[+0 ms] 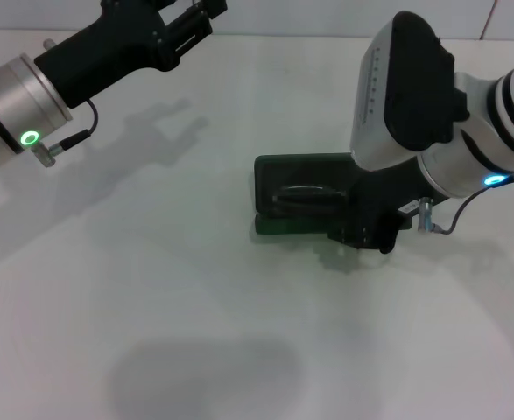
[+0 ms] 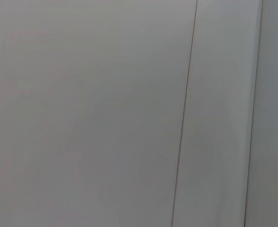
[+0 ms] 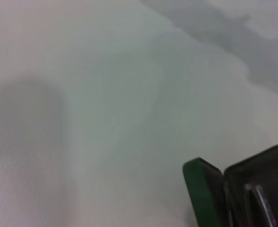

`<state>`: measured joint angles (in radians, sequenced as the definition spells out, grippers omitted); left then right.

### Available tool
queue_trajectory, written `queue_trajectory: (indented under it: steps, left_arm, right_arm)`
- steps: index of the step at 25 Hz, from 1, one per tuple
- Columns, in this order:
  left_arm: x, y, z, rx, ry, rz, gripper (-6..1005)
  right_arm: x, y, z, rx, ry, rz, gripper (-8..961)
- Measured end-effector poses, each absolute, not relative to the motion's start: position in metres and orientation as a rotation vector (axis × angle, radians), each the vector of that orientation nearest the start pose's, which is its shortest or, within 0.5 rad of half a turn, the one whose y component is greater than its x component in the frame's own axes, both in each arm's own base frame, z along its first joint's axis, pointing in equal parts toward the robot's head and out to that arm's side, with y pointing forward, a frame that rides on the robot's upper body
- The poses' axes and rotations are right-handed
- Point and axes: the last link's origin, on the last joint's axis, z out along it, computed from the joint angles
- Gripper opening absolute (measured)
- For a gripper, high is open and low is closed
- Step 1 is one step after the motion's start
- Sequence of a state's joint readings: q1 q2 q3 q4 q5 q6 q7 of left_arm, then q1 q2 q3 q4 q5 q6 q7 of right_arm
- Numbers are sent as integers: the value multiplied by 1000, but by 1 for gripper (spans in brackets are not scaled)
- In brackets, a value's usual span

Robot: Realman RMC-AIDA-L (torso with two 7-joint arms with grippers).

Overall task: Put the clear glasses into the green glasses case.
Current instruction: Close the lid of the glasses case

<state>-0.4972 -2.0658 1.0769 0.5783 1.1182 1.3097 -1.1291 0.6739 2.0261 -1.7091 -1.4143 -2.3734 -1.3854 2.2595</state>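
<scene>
- Plainly, no brand, label or lettering can be read anywhere in these views; nothing legible shows on the green glasses case (image 1: 302, 188) from the head camera.
- The case lies open on the white table (image 1: 195, 315), near the middle and a little to the robot's right, its lid raised to show a dark lining, with a green edge along the near side.
- In the right wrist view the green glasses case (image 3: 202, 191) shows a bright green rounded rim and a dark inside.
- Inside the case, a faint curved glint reads as the clear glasses (image 1: 307, 192); they are transparent and hard to trace against the dark lining.
- The right wrist view shows a thin clear strip within the case, seemingly part of the clear glasses (image 3: 258, 201), though the outline is blurred.
- The right gripper (image 1: 366, 229) sits low at the case's right end, touching or just over it; whether it is spread or closed, or holding anything, cannot be told.
- The left gripper (image 1: 195, 22) hangs raised at the far left of the table, well apart from the case, and it is partly open and empty.
- The left wrist view shows only pale flat panels with thin seams.
</scene>
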Motion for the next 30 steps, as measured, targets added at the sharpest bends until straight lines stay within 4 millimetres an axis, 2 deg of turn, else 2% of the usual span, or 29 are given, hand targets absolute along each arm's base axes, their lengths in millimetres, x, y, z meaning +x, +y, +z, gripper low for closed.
queue_trajectory:
  steps: [15,22,30]
  left_arm:
    - [-216,371,15,-2245,-444,-1169,516]
    - [-218,370,15,-2242,-448,-1164,516]
    - [-217,371,16,-2242,-440,-1164,516]
  right_arm:
    - [105,344,-46,-2895,47,-380,353]
    - [102,349,-43,-2846,-4,-332,384]
    - [112,358,-45,-2740,-75,-391,390]
